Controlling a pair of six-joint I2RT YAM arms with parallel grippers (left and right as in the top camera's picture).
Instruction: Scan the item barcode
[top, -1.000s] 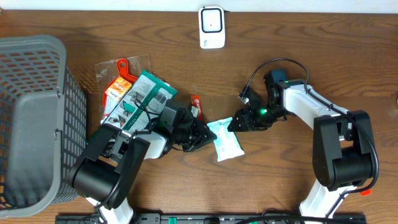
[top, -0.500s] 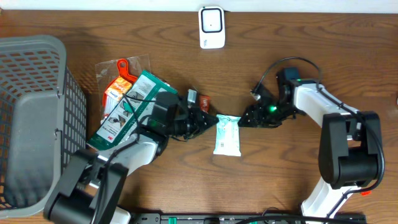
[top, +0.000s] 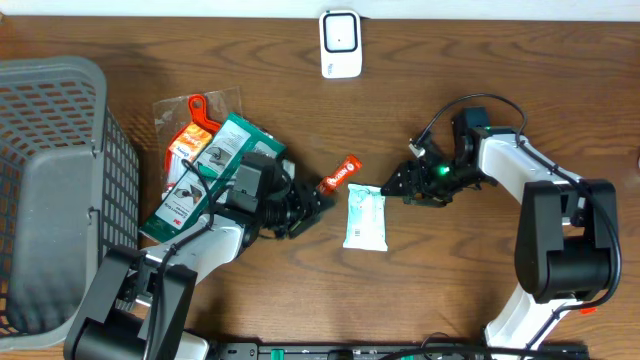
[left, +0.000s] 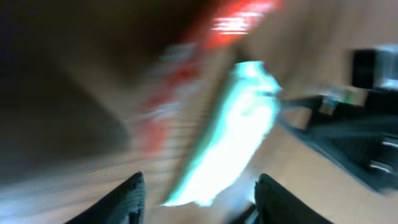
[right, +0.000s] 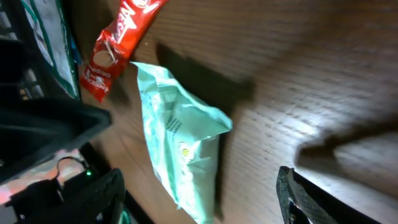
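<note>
Now mint packet (top: 364, 217) lies free, left hand (top: 318, 206) newly opened, drawn back, right hand (top: 395, 188) open, empty

The left wrist view is badly blurred. The mint-green packet (left: 233, 134) is a pale streak and the red sachet (left: 239, 22) beside it is a smear, with no print legible on either. In the right wrist view, the packet's lower end runs off the bottom edge, and the sachet up and left of it is clipped at the top. Overhead, the packet's print is too small to read. Far left of it the grey basket (top: 50, 190) is cut by the frame, and the left arm (top: 215, 235) covers part of the green boxed item (top: 225, 145).
</note>
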